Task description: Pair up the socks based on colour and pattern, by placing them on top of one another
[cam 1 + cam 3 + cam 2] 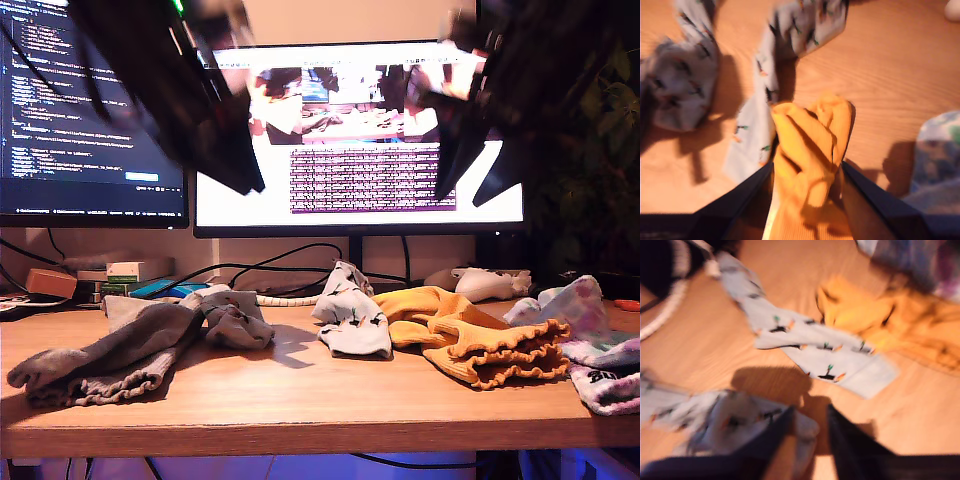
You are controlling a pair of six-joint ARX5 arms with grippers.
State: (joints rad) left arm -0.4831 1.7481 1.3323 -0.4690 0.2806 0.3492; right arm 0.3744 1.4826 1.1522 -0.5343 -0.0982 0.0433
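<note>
Second wrist view shows the second end effector (807,175) open high above a bunched mustard sock (810,150), ungripped, so closing now would catch nothing; the first end effector (810,425) hangs open, empty.

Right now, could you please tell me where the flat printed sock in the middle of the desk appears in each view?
Exterior view: the printed sock lies mid-desk, just off the mustard socks' left side in that view.
First wrist view: it stretches across the frame's middle, beyond my first claw.
Second wrist view: it runs beside the mustard fabric below my second claw's fingers.
Shared landmark: the mustard socks, seen beside it in all three views.
</note>
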